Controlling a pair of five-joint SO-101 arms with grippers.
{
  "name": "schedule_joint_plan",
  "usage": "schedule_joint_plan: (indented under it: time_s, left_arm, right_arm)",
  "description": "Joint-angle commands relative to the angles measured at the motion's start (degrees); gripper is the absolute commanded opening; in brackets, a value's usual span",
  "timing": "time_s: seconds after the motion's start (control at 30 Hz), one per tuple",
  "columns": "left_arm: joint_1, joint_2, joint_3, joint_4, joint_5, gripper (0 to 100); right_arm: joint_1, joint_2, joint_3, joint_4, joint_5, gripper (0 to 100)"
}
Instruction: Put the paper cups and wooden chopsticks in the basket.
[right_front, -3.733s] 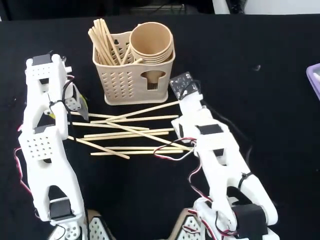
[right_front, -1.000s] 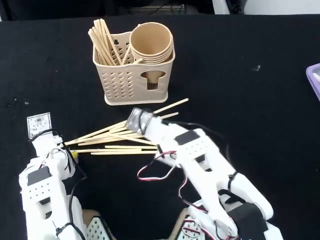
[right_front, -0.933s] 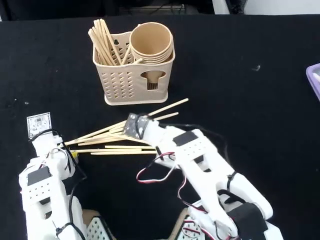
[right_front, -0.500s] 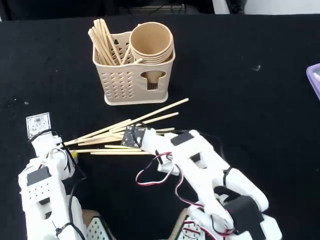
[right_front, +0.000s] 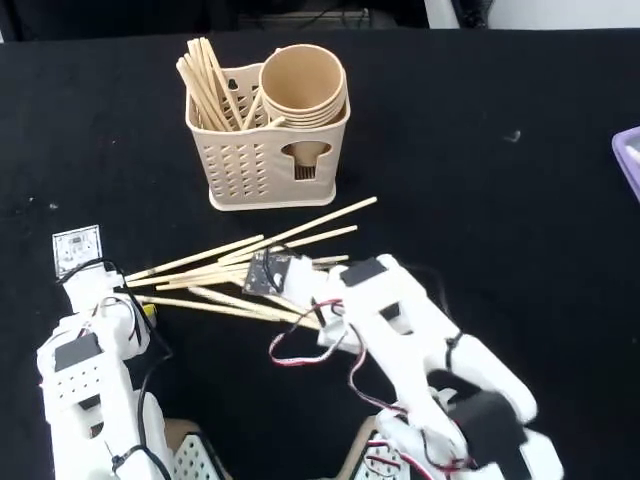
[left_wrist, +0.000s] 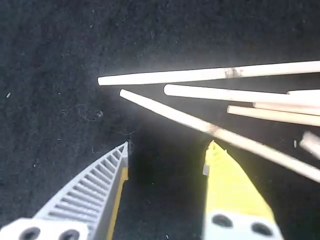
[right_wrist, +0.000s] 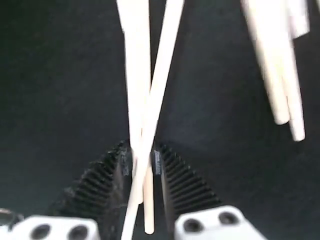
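Left arm (right_front: 85, 375), right arm (right_front: 420, 330): white plastic shells, black servos, red, white and black cables. Left tool (left_wrist: 169, 146): grey ribbed finger (left_wrist: 95, 185), yellow finger (left_wrist: 230, 185). Right tool (right_wrist: 141, 149): black ribbed fingers (right_wrist: 182, 185), white screw-holed base.

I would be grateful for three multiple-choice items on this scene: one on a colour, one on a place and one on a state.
1. What colour is the table? A) white B) black C) green
2. Where are the paper cups? A) on the table B) in the basket C) in a gripper
3. How is the right gripper? A) shut on chopsticks B) open, holding nothing C) shut on a cup

Answers: 1 B, the surface is black in the high view; 2 B, the stack stands in a basket compartment; 3 A, its jaws pinch two crossed chopsticks in the right wrist view.
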Motion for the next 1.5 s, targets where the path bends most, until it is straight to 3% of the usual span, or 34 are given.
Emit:
schedule_joint_plan:
  time_s: [0.0,0.2,0.47,0.63,0.87,1.2,1.47]
  left_arm:
    - [-0.22,-0.62,-0.31,-0.7,0.26,25]
    - [-0.13,-0.62,-0.31,-0.79,0.26,25]
    - [-0.13,-0.62,-0.31,-0.7,0.26,25]
    - [-0.13,-0.62,-0.31,-0.7,0.26,25]
    - [-0.31,-0.62,-0.31,-0.7,0.26,25]
    - [-0.31,-1.14,0.48,-0.79,0.18,25]
    - [-0.4,-1.14,0.48,-0.79,0.18,25]
  right_arm:
    - [-0.26,-8.84,-0.75,7.74,0.44,1.1]
    - [-0.35,-28.7,-1.27,16.79,-0.09,1.1]
    - [-0.35,-44.88,-1.19,13.36,-9.32,1.1]
    - [-0.53,-44.62,-3.91,7.65,-15.47,1.1]
    - [-0.88,-40.22,-14.64,7.47,-20.57,1.1]
    - [-6.07,-29.23,-5.76,6.59,-19.69,1.1]
    - [-4.66,-24.4,1.89,6.59,-11.16,1.5]
